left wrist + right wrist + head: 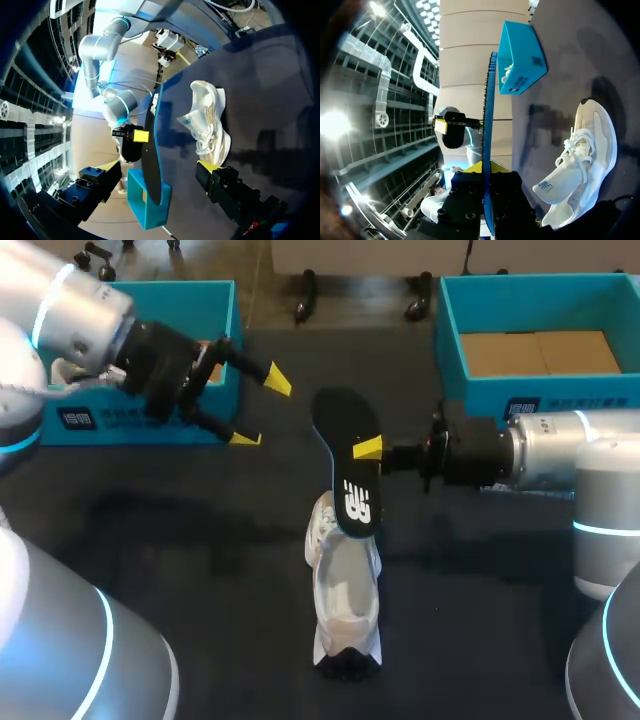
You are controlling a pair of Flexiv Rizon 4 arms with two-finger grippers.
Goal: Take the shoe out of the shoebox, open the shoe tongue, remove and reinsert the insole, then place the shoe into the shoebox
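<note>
A white shoe (345,605) lies on the dark table, toe toward the far edge. My right gripper (372,449) is shut on a black insole (347,455), held on edge in the air above the shoe. In the right wrist view the insole (487,125) runs edge-on from between my fingers (487,175), with the shoe (582,165) lying beside them. My left gripper (262,410) stands open to the left of the insole's far end, not touching it. The left wrist view shows the insole (149,145) ahead of its open gripper (160,167) and the shoe (209,120) beyond.
A teal box (150,390) stands at the back left behind my left gripper, with something pale inside. A second teal box (470,300) with a cardboard floor stands at the back right, just behind my right arm. Dark table surface surrounds the shoe.
</note>
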